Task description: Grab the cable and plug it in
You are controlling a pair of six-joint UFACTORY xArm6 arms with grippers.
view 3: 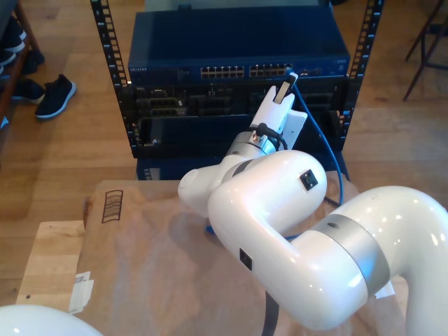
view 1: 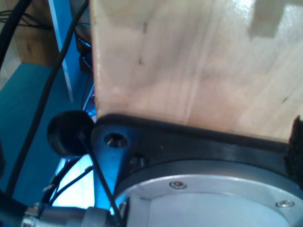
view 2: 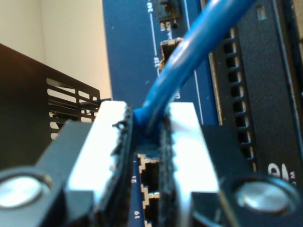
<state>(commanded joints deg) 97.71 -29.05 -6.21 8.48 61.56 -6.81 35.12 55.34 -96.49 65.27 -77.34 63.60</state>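
On the blue panel (view 2: 128, 56) in the second wrist view I can read white numbers: "21" and "19" beside two small sockets (view 2: 150, 176), and "23F" next to a slot higher up. Other small white writing there is too blurry to read.

My second pincer (view 2: 147, 142) is pressed together on the cable (view 2: 189, 52), pinching its blue end just above the socket marked 21. The cable is bright blue and rises away from the pads (view 2: 168, 156) across the panel. In the exterior view this pincer (view 3: 285, 85) reaches up to the row of sockets at the right end of the blue box (view 3: 238, 52) at the top of the rack (view 3: 105, 77), and the cable (view 3: 334, 150) loops down by the rack's right side toward the table (view 3: 52, 259). The big white arm (view 3: 280, 210) bends over the table, which is covered in brown paper (view 3: 147, 259), and it blocks much of the rack's lower shelves.

The first wrist view looks at a pale wooden board (view 1: 189, 61), a black plate (view 1: 180, 142) and a metal ring (view 1: 213, 189). My first pincer is spread wide.

Dark shoes (view 3: 52, 94) sit on the wooden floor (view 3: 63, 147) near the exterior view's left.
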